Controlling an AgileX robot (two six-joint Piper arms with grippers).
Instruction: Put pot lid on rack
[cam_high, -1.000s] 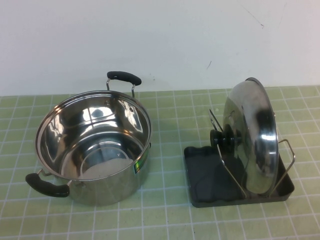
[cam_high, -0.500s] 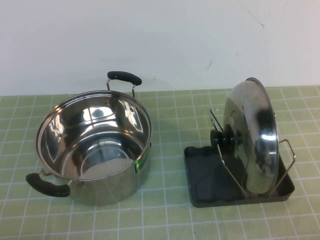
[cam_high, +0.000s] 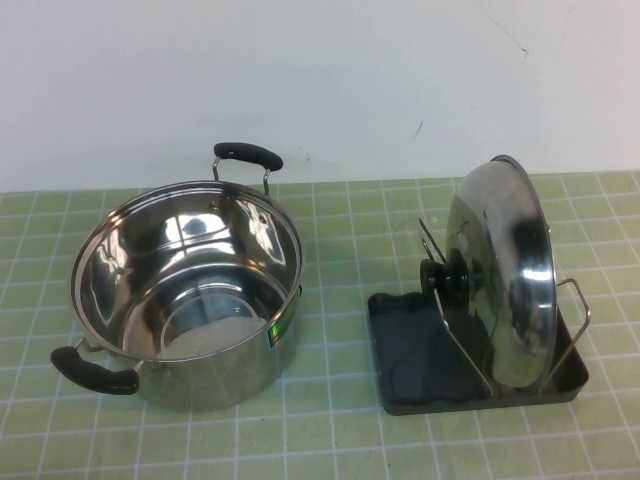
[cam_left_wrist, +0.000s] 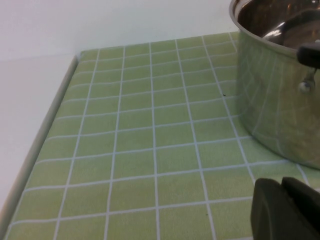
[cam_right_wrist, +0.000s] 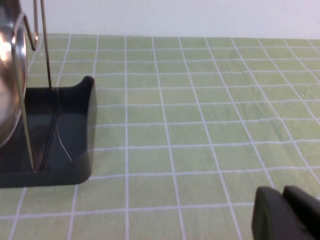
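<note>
The pot lid (cam_high: 512, 262), a shiny steel disc with a black knob (cam_high: 452, 278), stands on edge in the rack (cam_high: 412, 352), a dark grey tray with silver wire loops, at the table's right. Neither arm shows in the high view. My left gripper (cam_left_wrist: 281, 182) is shut and empty, low over the mat beside the pot (cam_left_wrist: 280, 85). My right gripper (cam_right_wrist: 282, 191) is shut and empty, low over the mat, well apart from the rack (cam_right_wrist: 70, 135). The lid's rim (cam_right_wrist: 7, 75) shows at that view's edge.
The deep steel pot (cam_high: 188, 290) with two black handles stands open on the left of the green tiled mat (cam_high: 340, 240). A white wall runs behind. The mat's edge (cam_left_wrist: 47, 130) shows in the left wrist view.
</note>
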